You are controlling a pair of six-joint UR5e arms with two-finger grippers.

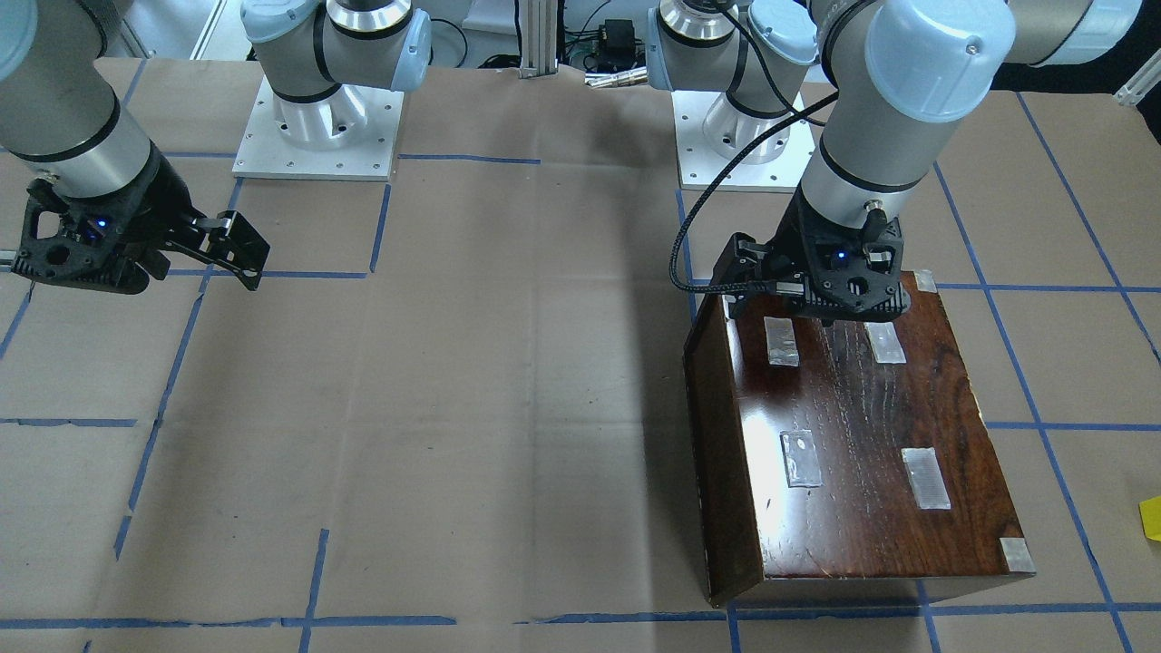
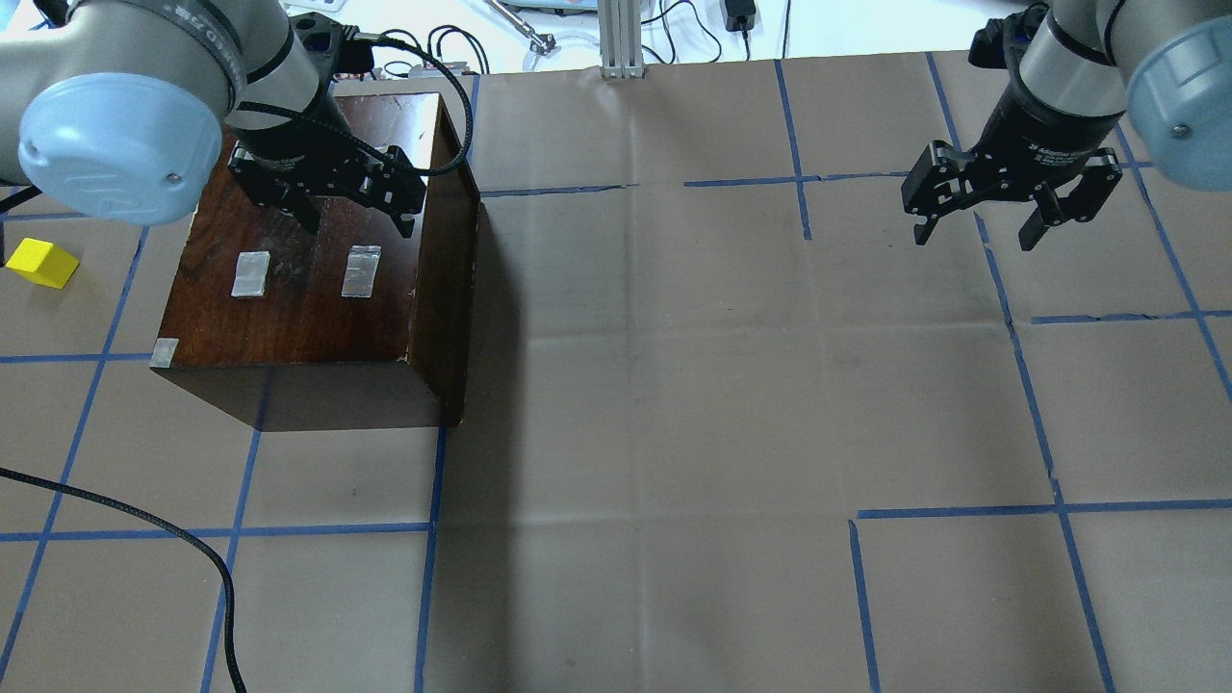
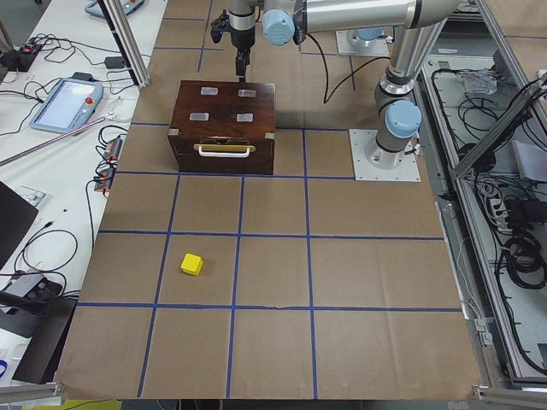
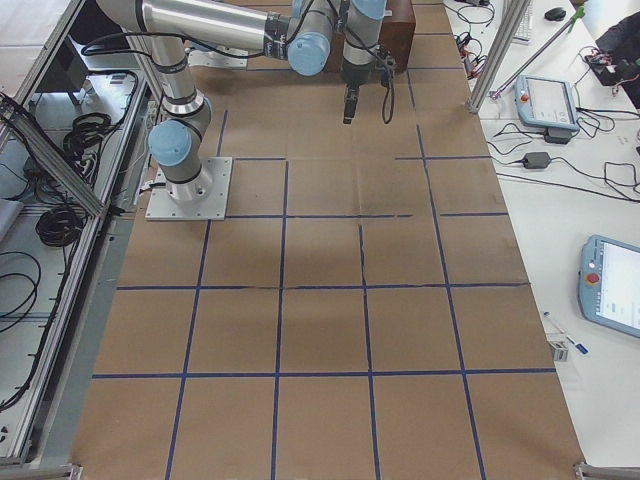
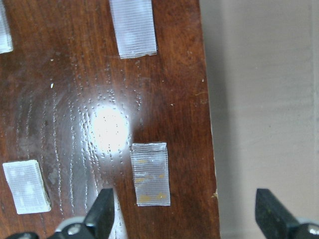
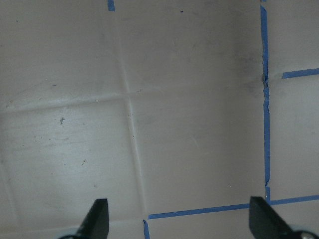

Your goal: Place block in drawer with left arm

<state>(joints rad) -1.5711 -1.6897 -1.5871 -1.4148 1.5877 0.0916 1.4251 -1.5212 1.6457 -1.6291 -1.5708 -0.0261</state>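
The yellow block [image 2: 40,263] lies on the paper-covered table to the left of the dark-wood box [image 2: 308,289]; it also shows in the exterior left view [image 3: 191,264] and at the edge of the front-facing view [image 1: 1150,519]. The drawer [image 3: 224,159] is shut in the box's front, which faces the block. My left gripper [image 2: 358,223] is open and empty, and hovers over the box's top near its edge. In the left wrist view [image 5: 185,214] one finger is over the top and the other is past the edge. My right gripper [image 2: 974,236] is open and empty above bare table, far from the box.
Silvery tape patches [image 2: 362,271] sit on the box's top. A loose black cable [image 2: 192,549] trails over the table's near left. The arm base plates [image 1: 317,136] stand at the robot's side. Blue tape lines grid the table.
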